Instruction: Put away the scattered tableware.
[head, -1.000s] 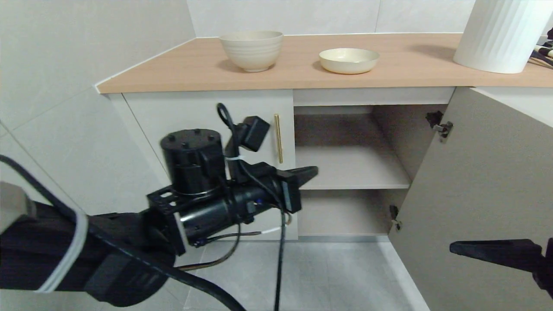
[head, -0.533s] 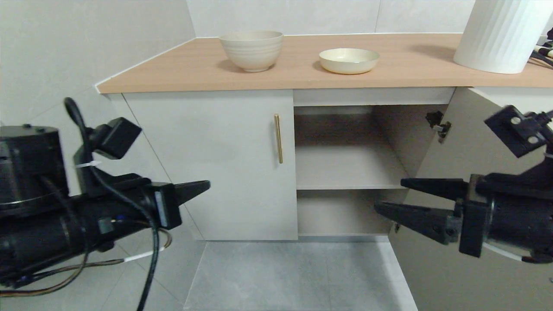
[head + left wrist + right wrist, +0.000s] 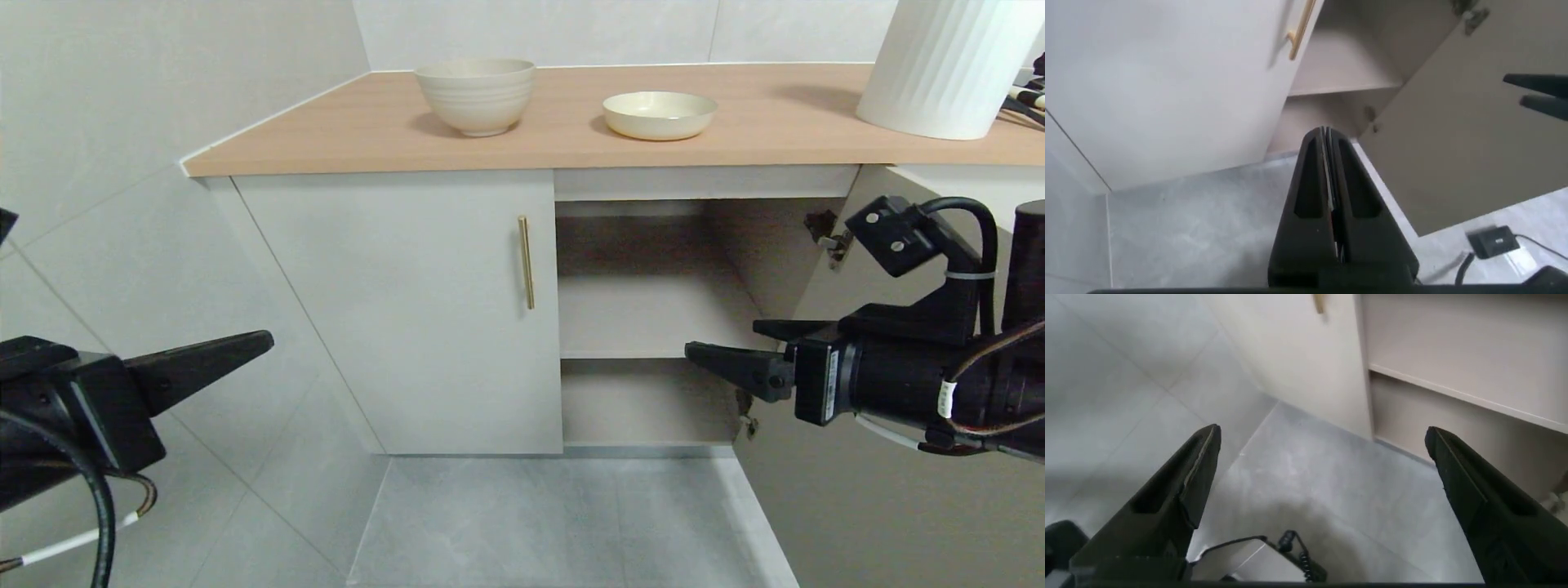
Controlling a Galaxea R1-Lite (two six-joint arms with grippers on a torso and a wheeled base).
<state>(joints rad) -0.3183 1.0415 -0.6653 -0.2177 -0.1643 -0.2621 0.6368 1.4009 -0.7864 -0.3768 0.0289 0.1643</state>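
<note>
With the cupboard point(image 3: 392, 327) open and nothing grasped yet, my right tool point(image 3: 722, 340) hangs wide by the shelf point(image 3: 653, 318) and my left tool point(image 3: 263, 337) is pinched shut, so next I'd raise one to the bowl point(image 3: 475, 94) and dish point(image 3: 660, 113) on the table point(image 3: 326, 139).

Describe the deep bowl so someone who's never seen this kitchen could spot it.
Look at the wooden counter above the cupboard. The bowl stands at its left end, over the shut door. It is tall and ribbed; the dish beside it is low and smooth.
</note>
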